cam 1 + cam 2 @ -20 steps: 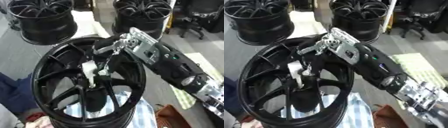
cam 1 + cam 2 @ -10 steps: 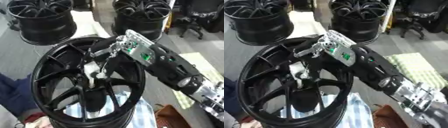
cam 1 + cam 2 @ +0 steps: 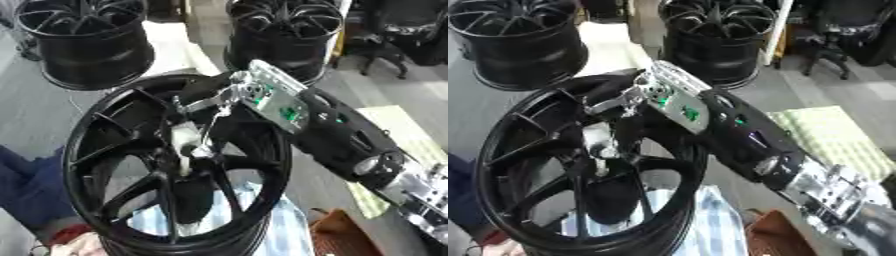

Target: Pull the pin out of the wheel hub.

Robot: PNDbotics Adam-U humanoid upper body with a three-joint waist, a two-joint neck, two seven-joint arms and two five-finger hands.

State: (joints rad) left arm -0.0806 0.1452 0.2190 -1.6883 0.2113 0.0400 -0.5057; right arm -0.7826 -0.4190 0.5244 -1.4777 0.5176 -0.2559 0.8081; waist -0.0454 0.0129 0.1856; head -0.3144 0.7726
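A large black wheel rim (image 3: 105, 130) lies face up in front of me. At its hub stands a short white pin (image 3: 185, 139). My right arm comes in from the lower right. My right hand (image 3: 271, 100) is over the rim's upper right part, and its silver fingers (image 3: 206, 104) curl down round the white pin at the hub. How deep the pin sits in the hub is hidden by the fingers and spokes. My left hand shows in no view.
Two more black wheels (image 3: 87, 40) (image 3: 284, 30) stand behind. An office chair (image 3: 394, 35) is at the far right. A blue sleeve (image 3: 26, 195) touches the rim's lower left. A blue-white cloth (image 3: 262, 225) lies underneath, with a brown object (image 3: 341, 235) and a pale green mat (image 3: 833, 135) to the right.
My right hand has sunk slightly toward the hub while staying on the white pin. The wheel has not moved.
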